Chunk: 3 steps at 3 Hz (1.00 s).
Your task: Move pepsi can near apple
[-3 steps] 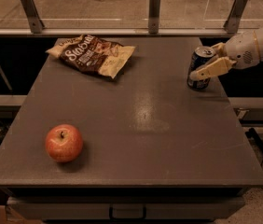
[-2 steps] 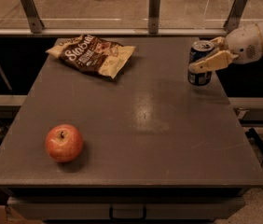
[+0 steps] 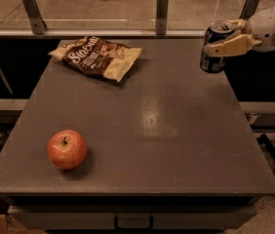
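Nearest,

1. The front edge of the dark grey table (image 3: 127, 191) runs across the bottom of the view. Under it is a lighter front panel with a dark drawer handle (image 3: 133, 222) at its middle.
2. The apple (image 3: 67, 149) rests on the near left part of the table. It is red-orange with paler patches, its stem dimple faces up, and a soft shadow falls to its right. Nothing touches it.
3. The middle of the table is bare, with a dull patch of reflected light right of centre.
4. The snack bag (image 3: 98, 57) lies flat at the far left. It is brown and cream with white lettering, set at a slant, with one corner pointing toward the far left edge. It is well apart from the apple.
5. The pepsi can (image 3: 209, 62) is at the far right corner, roughly upright, its silver top leaning slightly toward the camera. It is far from the apple, on the diagonally opposite side of the table.
6. The gripper (image 3: 219, 39) reaches in from the right edge of the view and is closed around the can. One tan finger (image 3: 230, 45) crosses the can's front just below the rim, and the other is mostly hidden behind it. The can's base is raised well off the table.
7. The white arm (image 3: 274, 28) extends behind the gripper and out of view to the right.
8. Beyond the table, a low rail (image 3: 103, 32) carries three grey posts (image 3: 162, 11), with pale floor behind them.
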Tool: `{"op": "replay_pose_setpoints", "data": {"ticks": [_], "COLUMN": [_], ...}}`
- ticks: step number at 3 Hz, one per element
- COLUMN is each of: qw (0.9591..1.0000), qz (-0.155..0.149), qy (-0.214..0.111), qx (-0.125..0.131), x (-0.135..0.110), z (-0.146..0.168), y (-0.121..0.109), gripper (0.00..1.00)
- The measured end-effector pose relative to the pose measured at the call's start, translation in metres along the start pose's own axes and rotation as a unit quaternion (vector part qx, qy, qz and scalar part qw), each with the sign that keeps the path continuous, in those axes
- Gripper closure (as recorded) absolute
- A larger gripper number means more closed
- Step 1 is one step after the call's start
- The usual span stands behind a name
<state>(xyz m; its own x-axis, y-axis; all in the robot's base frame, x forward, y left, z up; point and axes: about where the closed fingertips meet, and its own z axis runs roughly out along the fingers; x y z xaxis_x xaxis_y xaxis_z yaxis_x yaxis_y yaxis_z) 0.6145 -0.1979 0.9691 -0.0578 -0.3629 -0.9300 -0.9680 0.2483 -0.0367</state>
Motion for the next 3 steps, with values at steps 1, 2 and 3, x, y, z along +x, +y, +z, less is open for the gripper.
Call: {"op": "replay_pose_setpoints", "data": {"ticks": [1,2,3], "qw": [0.9999,0.9986,0.9954], "qz": [0.003,-0.004,-0.007], "qy": [-0.011,-0.041,-0.072], "qx": [-0.004,-0.034,-0.064], "x": [0.001,-0.015,-0.032], "z": [0.013,0.061,0.117], "y": [0.001,0.017,0.046], "gripper": [1.0,1.0,1.0]}}
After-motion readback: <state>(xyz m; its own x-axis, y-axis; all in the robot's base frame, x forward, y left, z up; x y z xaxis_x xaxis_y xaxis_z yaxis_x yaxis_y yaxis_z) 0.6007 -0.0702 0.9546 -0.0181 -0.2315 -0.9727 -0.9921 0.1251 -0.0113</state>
